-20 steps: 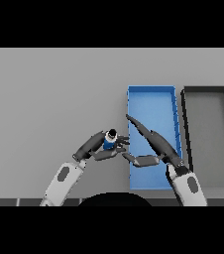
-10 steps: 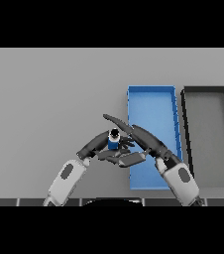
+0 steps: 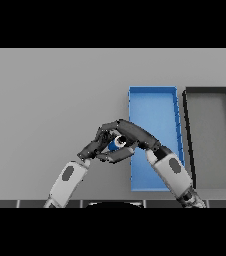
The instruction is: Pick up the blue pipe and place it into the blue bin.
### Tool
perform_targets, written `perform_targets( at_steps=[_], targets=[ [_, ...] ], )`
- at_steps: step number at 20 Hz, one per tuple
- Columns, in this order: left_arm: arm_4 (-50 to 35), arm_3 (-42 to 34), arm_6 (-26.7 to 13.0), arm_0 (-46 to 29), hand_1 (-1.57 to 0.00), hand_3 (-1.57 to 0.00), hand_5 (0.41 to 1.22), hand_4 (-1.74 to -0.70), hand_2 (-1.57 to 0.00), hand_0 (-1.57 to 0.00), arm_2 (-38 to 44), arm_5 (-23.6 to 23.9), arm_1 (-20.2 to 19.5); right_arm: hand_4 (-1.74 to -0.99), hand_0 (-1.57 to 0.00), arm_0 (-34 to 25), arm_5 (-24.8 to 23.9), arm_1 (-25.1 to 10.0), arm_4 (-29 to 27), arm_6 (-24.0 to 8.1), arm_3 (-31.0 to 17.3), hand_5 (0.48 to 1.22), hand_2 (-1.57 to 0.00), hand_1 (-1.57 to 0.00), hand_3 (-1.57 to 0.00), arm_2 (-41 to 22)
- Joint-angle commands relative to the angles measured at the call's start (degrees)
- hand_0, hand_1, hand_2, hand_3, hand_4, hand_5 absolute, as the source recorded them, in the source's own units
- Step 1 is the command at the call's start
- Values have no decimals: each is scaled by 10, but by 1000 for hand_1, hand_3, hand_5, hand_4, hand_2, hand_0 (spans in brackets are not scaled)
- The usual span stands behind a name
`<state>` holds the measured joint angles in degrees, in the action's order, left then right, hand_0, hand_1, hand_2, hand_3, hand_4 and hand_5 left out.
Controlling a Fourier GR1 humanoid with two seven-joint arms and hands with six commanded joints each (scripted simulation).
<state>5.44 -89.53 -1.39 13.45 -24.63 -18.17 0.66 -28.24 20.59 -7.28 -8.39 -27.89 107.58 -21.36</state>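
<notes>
Two bins sit on the grey worktop (image 3: 45, 100) toward the right: the blue bin (image 3: 153, 102), long and open-topped, and just beside it on its right a dark bin (image 3: 208, 130). Neither shows anything inside on the parts left uncovered.

Both arms come in from the lower edge and meet just left of the blue bin's near half. The right hand (image 3: 135, 134) reaches leftward across the bin's left wall, its fingers (image 3: 116, 155) curled under and around the blue pipe (image 3: 116, 144). The left hand (image 3: 99, 145) closes in from the other side, its fingers bent against the same spot, so the pipe is cupped between the two and only a small blue patch with a pale end shows through.

As for progress, the pick-up looks done or nearly so: the pipe seems held off the worktop, though the hands hide its underside and I cannot be sure. It sits beside the bin's left edge, not yet over the inside. What remains is carrying it rightward over the wall and letting go.
</notes>
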Motion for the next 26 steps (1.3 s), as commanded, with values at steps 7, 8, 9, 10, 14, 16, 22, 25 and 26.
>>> perform_targets(
  at_steps=[7,8,9,10,14,16,22,25,26],
  targets=[
    [-19,6,13,-9,-1571,-1464,1221,-1713,-1571,-1571,21,-32,29,-1665,-1425,13,-20,7,-18,45,1,987,-1432,-1425,-1304,-22],
    [-16,4,2,-6,-1571,-1441,1221,-1718,-1571,-1571,25,-37,31,-1680,-1454,12,-24,5,-13,63,-2,1034,-1460,-1454,-1357,-27],
    [-11,6,-2,-9,-1571,-1437,1221,-1722,-1571,-1571,28,-39,34,-1692,-1478,16,-25,-2,-8,71,-1,1071,-1482,-1478,-1400,-30],
    [-7,8,9,-11,-1571,-1437,1221,-1725,-1571,-1571,29,-40,37,-1702,-1496,15,-28,-5,-9,73,0,1101,-1500,-1496,-1434,-34],
    [4,-7,-2,-11,-1571,-1422,1221,-1731,-1571,-1571,38,-39,38,-1725,-1540,12,-62,1,-13,91,-3,1172,-1542,-1540,-1515,-41],
    [29,-5,25,-10,-1571,-1454,1221,-1724,-1571,-1571,39,-22,37,-1731,-1551,10,-71,-6,-10,93,0,1190,-1552,-1551,-1535,-41],
    [67,-14,24,-15,-439,-381,1132,-1136,-423,-478,42,-91,20,-1738,-1566,6,-100,-6,-8,67,5,1213,-1566,-1566,-1562,-61],
    [68,-11,0,-16,-224,-195,848,-1017,-216,-244,50,-87,30,-1740,-1568,-1,-109,-19,-7,61,12,1217,-1569,-1568,-1566,-59],
    [65,-10,-8,-14,-179,-156,770,-996,-173,-195,53,-84,35,-1740,-1569,3,-113,-19,-4,60,11,1218,-1569,-1569,-1567,-64]
  ],
)
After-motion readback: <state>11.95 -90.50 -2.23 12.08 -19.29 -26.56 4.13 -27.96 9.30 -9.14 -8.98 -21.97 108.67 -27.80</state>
